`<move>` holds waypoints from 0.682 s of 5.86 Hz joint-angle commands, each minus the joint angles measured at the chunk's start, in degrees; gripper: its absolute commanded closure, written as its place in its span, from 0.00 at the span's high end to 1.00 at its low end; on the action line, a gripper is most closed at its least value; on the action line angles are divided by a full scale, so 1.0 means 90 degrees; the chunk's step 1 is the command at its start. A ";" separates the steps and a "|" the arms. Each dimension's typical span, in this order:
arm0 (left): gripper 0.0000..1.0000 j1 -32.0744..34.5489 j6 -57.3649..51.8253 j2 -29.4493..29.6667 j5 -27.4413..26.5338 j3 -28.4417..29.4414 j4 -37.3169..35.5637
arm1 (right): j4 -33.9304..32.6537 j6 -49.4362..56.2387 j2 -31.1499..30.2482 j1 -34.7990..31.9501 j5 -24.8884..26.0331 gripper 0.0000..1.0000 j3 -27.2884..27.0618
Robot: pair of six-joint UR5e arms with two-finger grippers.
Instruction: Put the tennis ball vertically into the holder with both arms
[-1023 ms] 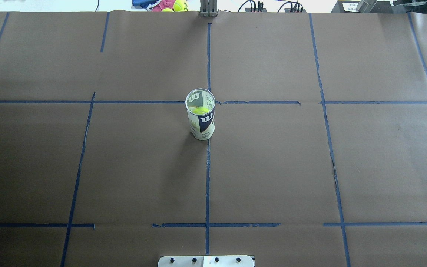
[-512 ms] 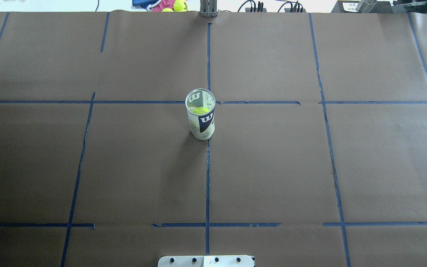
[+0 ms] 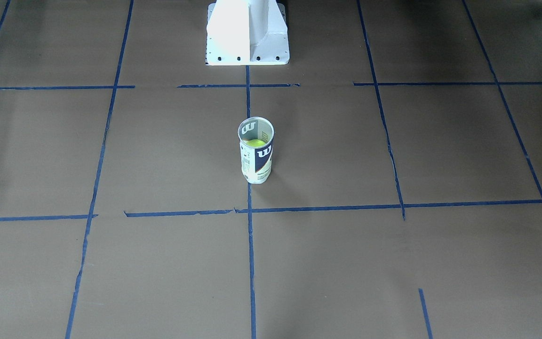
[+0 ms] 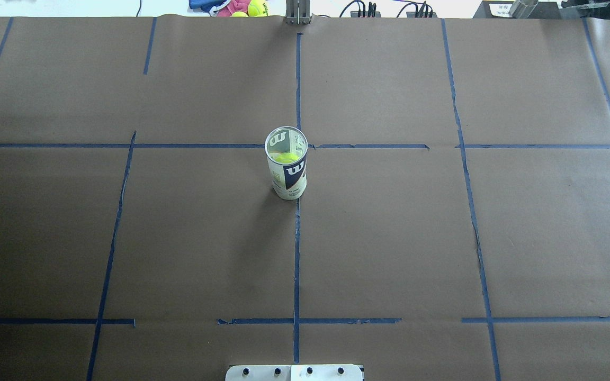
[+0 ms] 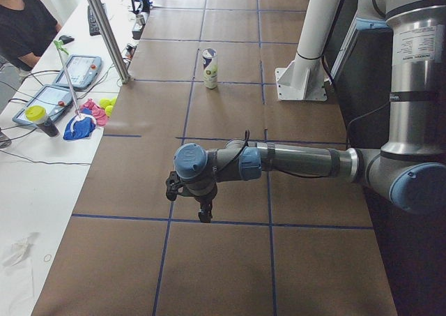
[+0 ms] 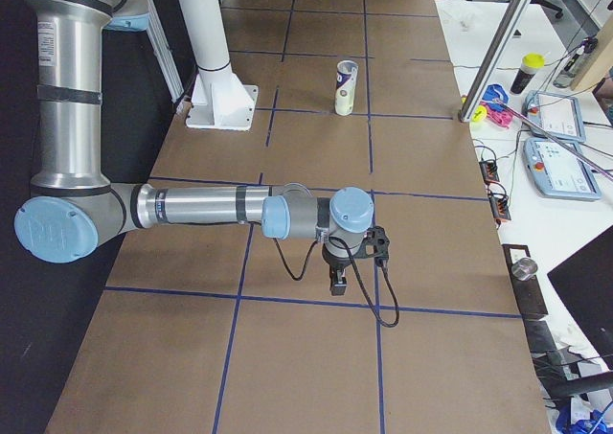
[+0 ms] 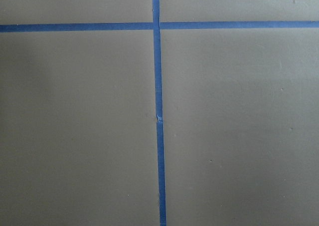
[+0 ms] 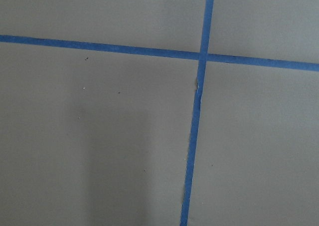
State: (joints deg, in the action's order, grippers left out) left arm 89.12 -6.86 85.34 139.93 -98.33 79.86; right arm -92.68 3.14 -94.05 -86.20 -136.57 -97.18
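Tennis ball in holder, well apart from both end effectors; their opening unclear.

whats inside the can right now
A yellow-green ball sits inside the upright can, visible through its open top. The label hides the ball's lower part and whatever may lie beneath it.

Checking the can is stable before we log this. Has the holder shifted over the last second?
No. In the overhead view the holder stands at the same spot as before, its base at the vertical blue tape line.
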 commanded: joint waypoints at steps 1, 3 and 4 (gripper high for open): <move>1.00 0.0001 -0.0020 -0.0019 -0.0001 0.0017 -0.0006 | 0.0015 0.0149 0.0010 -0.0002 0.0125 1.00 0.0016; 1.00 0.0001 -0.0029 -0.0010 0.0009 0.0008 -0.0016 | 0.0015 0.0149 -0.0019 -0.0002 0.0204 1.00 0.0055; 1.00 0.0039 -0.0039 -0.0019 0.0048 -0.0128 -0.0016 | 0.0024 0.0130 -0.0019 -0.0002 0.0175 1.00 0.0074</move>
State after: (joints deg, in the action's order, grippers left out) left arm 89.25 -7.14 85.21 140.10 -98.64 79.74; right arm -92.52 4.40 -94.19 -86.22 -134.92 -96.71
